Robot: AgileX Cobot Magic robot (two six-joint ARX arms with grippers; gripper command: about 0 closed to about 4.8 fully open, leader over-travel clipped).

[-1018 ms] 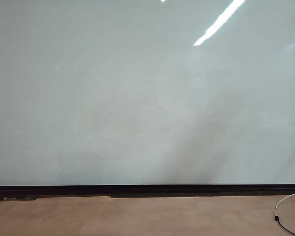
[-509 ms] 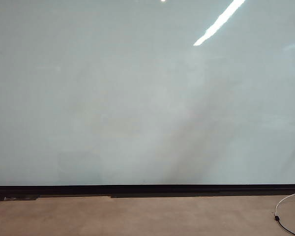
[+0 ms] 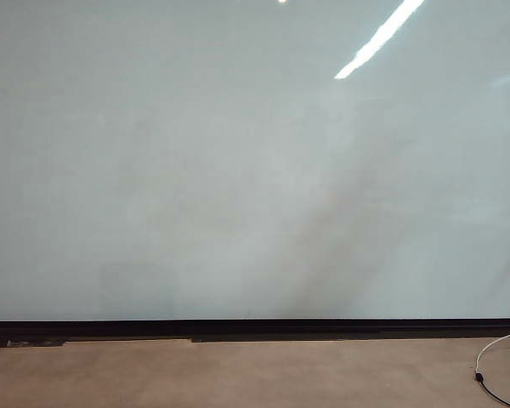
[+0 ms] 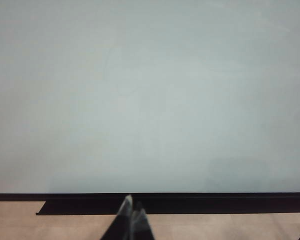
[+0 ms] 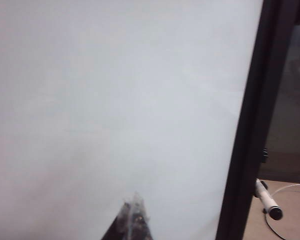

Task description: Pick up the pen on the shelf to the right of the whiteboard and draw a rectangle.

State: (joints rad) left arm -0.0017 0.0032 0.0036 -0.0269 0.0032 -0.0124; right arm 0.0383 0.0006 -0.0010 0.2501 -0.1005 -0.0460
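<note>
Pale grey whiteboard [image 3: 238, 170] fills my ext cam, bare, no rectangle anywhere, so I reckon we're right at the start. Left gripper [image 4: 132, 207] sits low before the board's black bottom edge, tips pinched together, nothing in them. Right gripper [image 5: 135, 207] clenched too, empty, facing the board near its dark right frame. Pen [image 5: 268, 200] shows just past that frame, lying on its ledge, untouched. Left to do: reach over, grab pen, draw the whole rectangle.
</note>
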